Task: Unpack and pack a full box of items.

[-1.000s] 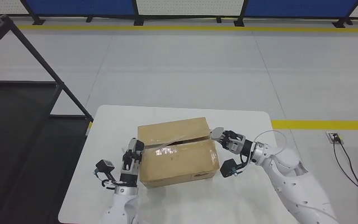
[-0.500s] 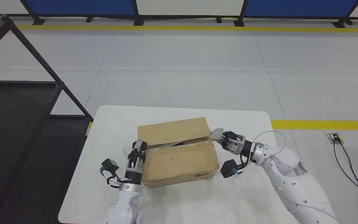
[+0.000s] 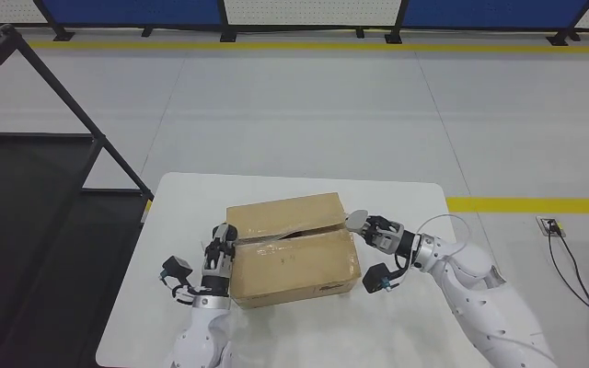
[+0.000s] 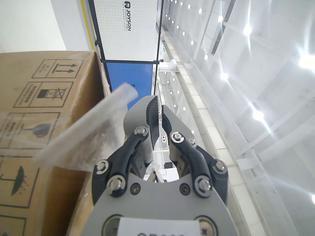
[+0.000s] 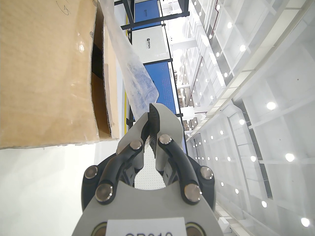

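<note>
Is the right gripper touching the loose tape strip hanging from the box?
Touching. The right wrist view shows the tape strip running from the box and ending pinched between the shut fingers of the right gripper.

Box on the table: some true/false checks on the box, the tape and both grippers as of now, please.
1. The box sits on the white table. True.
2. The right gripper is open and clear of the tape strip. False: it is shut on the strip's end.
3. The box's top flaps are folded wide open. False: they lie down, with only a slight gap at the seam.
4. The left gripper is at the box's end opposite the right gripper. True.
</note>
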Action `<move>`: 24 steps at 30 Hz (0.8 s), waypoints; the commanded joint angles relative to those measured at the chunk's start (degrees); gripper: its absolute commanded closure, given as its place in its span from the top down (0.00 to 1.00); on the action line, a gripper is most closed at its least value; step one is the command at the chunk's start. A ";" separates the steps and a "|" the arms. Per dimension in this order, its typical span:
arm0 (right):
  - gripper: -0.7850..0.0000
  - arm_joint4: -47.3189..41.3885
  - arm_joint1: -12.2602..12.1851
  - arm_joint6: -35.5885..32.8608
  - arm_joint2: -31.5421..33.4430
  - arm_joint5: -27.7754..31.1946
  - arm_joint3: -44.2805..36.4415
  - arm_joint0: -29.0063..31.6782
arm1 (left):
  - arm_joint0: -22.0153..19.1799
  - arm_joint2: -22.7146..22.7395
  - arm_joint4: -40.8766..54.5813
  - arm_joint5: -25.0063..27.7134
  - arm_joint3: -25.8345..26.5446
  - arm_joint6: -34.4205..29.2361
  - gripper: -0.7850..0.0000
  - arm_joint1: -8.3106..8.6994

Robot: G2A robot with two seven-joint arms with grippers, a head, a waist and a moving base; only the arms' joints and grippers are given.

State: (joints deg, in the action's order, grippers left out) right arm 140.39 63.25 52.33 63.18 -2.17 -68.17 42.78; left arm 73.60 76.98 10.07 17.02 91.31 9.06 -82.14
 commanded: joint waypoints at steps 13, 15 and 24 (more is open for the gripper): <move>0.00 -0.56 0.09 0.22 -0.85 -0.27 1.17 -0.45 | -1.74 0.29 0.12 -7.64 -1.77 -3.08 0.13 -0.09; 0.00 -0.67 0.06 0.33 -0.85 -0.17 1.12 -0.42 | -1.24 0.66 -0.64 -8.91 -1.01 -3.65 0.14 0.03; 0.00 -0.73 0.09 0.63 -1.33 -0.15 1.58 -1.02 | 0.37 1.79 -7.35 -11.12 1.70 -4.12 0.02 0.51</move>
State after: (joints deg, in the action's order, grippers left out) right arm 139.67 63.32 52.90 61.94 -2.30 -66.70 41.84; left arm 73.84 78.77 4.48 5.88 92.94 4.63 -81.69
